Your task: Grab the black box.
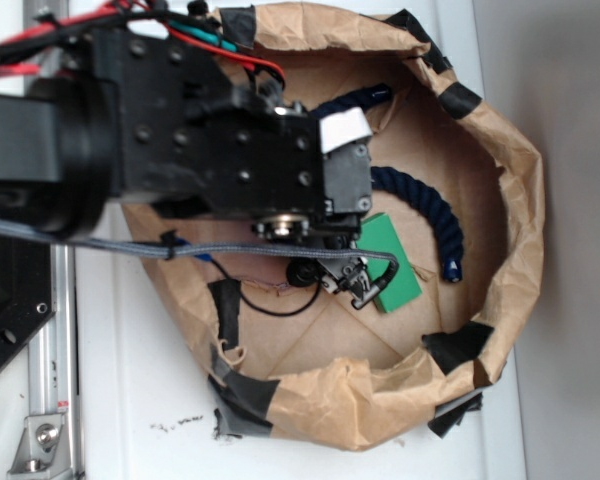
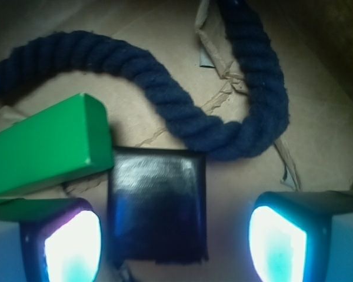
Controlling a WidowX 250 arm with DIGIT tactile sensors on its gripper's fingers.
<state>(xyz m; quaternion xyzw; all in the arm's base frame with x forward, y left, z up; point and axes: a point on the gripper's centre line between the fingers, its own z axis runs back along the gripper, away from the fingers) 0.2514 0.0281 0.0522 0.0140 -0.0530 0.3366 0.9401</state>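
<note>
One black box [image 2: 157, 202], one green block [image 2: 44, 147] touching its corner, one navy rope [image 2: 182, 111] curving just beyond it, two gripper fingers [image 2: 73, 247] flanking it

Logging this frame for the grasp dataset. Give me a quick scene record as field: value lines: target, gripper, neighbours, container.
target: black box, flat on the cardboard floor
gripper: gripper open, fingers either side of the box, not yet closed on it
left neighbour: green block, touching or nearly touching the box's corner
upper neighbour: navy rope, curving just past the box's top edge
container: brown paper bin with black-taped rim
exterior view: box hidden beneath the arm
</note>
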